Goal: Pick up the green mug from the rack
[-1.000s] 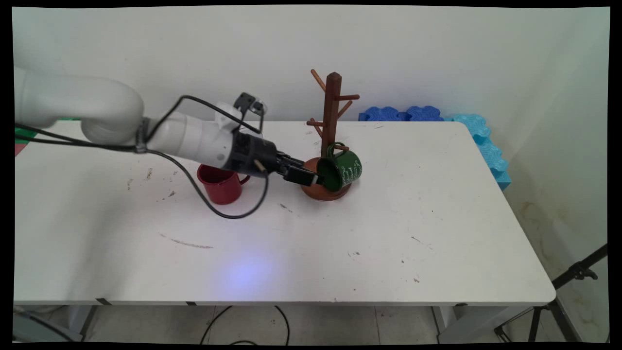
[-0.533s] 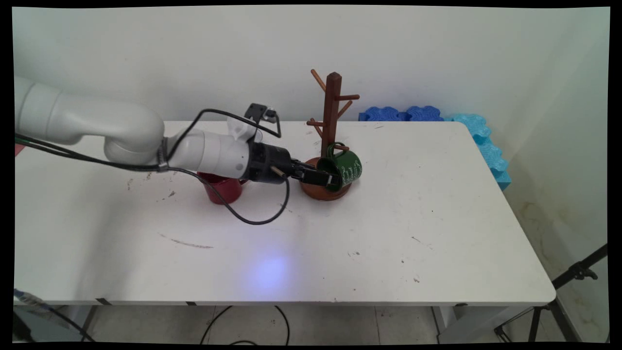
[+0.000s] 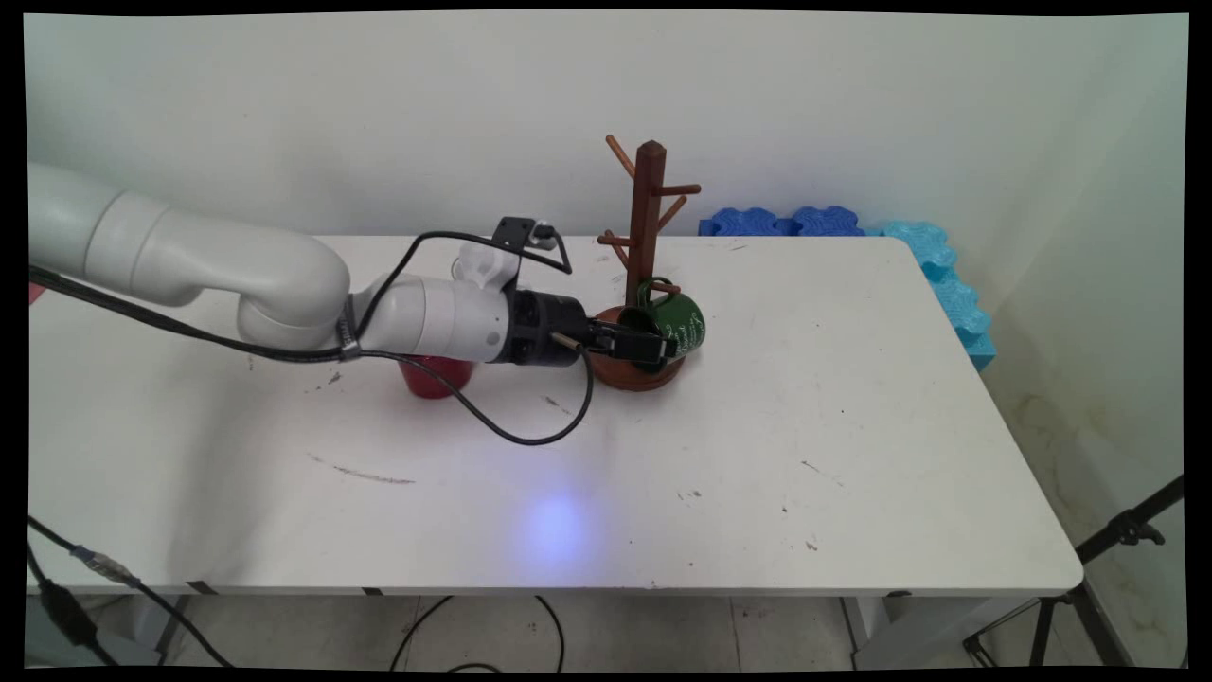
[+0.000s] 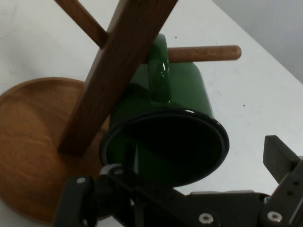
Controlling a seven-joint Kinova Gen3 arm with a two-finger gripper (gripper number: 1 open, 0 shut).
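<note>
Starting at the left, a red mug [image 3: 434,375] of glossy enamel stands behind the pincer [image 3: 653,349], under the white wrist and largely hidden by it; a black cable [image 3: 530,438] loops from the wrist down to the tabletop on the near side. The pincer reaches slanting down towards the right with its fingers spread. In the hand view one fingertip [image 4: 111,169] sits at the lower left rim of the green mug [image 4: 184,90], while the other finger [image 4: 279,156] stands clear of the rim on the opposite side. It grips nothing. The green mug [image 3: 684,327] lies directly ahead of the pincer, tilted on its side with its round dark mouth facing the fingers. Its handle [image 4: 158,71] is hooked over a round wooden peg [image 4: 208,53] of the mug tree [image 3: 647,208]. The tree has a square dark-stained post and a dished round base [image 3: 625,377] beneath the pincer tips. Beyond the mug to the right, the white table [image 3: 852,426] is scuffed and speckled, with broad open surface up to its rounded far corner. Blue foam tiles [image 3: 937,256] with wavy edges line the table's far right edge. A plain pale wall [image 3: 379,114] rises behind, and a black tripod [image 3: 1117,540] stands on the floor at the far right.
</note>
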